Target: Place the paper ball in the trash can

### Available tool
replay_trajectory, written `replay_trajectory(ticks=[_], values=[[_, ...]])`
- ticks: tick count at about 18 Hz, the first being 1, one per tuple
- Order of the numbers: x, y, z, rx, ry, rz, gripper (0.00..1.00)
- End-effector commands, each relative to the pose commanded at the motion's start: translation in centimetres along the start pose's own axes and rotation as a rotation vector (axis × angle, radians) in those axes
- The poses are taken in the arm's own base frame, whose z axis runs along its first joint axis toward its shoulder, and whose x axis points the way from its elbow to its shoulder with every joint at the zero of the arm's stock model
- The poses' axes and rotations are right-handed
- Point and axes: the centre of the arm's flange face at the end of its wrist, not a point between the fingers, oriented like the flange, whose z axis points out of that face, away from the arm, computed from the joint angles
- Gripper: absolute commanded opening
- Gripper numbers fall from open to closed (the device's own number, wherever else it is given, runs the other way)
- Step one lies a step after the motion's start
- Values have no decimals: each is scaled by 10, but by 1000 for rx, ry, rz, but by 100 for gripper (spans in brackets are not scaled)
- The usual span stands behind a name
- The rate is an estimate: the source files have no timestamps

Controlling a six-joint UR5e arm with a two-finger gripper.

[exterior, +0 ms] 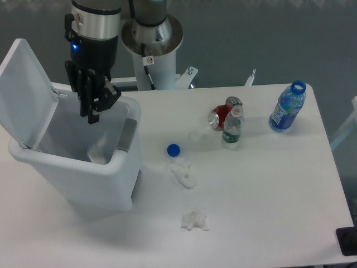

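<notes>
The trash can stands at the table's left with its lid swung up and back. Inside the can, still falling, is the paper ball, a small white crumpled wad. My gripper hangs over the can's opening, above the ball and apart from it. Its fingers point down with nothing between them, and it looks open.
A long twisted white wad and a blue cap lie right of the can, and a flat frilly wad lies nearer the front. A red can, a small bottle and a blue bottle are at the back right.
</notes>
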Motion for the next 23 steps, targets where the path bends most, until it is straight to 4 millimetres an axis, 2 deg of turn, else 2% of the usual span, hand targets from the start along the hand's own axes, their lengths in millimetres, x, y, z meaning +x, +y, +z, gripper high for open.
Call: replay_trajectory(ticks=[2, 4, 5, 8, 12, 13, 14, 17, 19, 21, 23], values=[[-10, 8, 0, -7, -8, -12, 100], [-42, 25, -6, -13, -43, -63, 100], [-59, 36, -2, -22, -47, -91, 100], [-108, 82, -9, -37, -96, -167, 100], [-152, 138, -21, -113, -187, -168, 100], [-163, 151, -15, -127, -180, -170, 100], [-178, 169, 0, -143, -160, -184, 100], [-206, 201, 58, -195, -77, -167, 100], [-217, 221, 89, -250, -33, -132, 100], [-224, 234, 110, -286, -2, -104, 100], [-230, 245, 121, -327, 14, -80, 100]])
